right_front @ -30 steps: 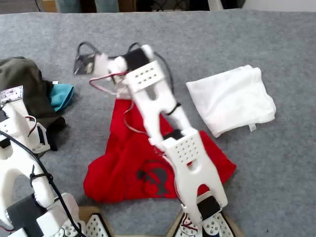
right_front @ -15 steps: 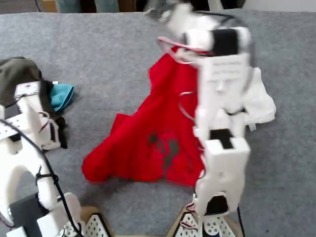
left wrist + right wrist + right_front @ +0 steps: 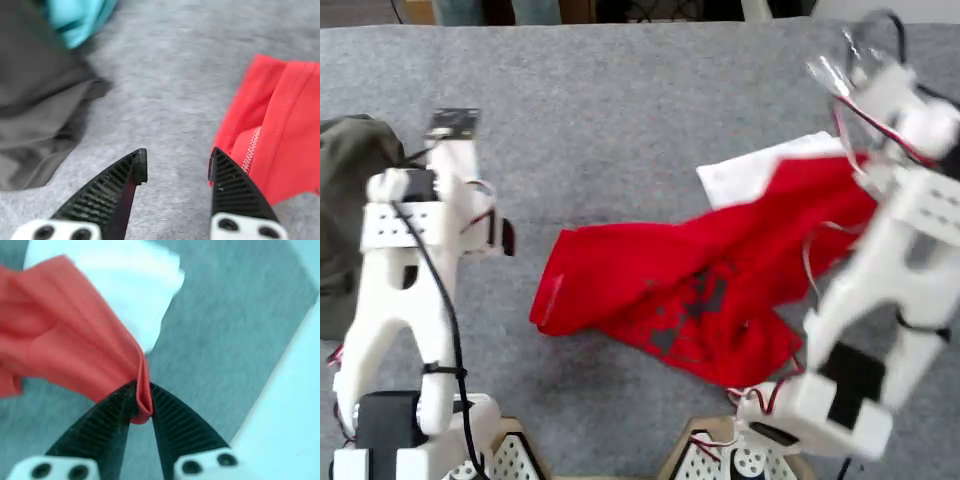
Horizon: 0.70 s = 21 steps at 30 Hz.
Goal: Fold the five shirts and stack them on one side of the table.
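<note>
Across the lower centre, the red shirt [image 3: 690, 290] lies stretched on the worktop [image 3: 620, 120], the left end effector [image 3: 177, 167] released beside its edge. At upper right, the right end effector [image 3: 142, 402] grips its corner over the white shirt [image 3: 740, 178].

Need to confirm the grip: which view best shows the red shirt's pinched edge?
Right wrist view: the right gripper pinches the red shirt edge. High view shows its spread; left wrist, a corner.

Robotics lab bench: grey felt tabletop [image 3: 620, 110], white left arm [image 3: 405, 290], right arm [image 3: 910, 250] alongside.
</note>
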Available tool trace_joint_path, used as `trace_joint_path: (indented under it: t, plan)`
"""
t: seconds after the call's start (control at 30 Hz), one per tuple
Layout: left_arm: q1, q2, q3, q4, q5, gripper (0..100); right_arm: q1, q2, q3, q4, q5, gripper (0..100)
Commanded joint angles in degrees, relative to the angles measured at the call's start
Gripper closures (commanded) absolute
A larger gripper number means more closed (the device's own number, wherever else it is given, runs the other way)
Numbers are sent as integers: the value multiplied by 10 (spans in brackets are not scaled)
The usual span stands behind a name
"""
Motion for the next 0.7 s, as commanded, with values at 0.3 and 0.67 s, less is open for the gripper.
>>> trace_joint_path:
  t: [0.3, 0.67]
  plan:
    - [186, 131, -104, -76, 75, 741, 108, -209, 474, -36, 156, 985]
    - [285, 381, -281, -76, 134, 772, 112, -257, 705, -172, 152, 985]
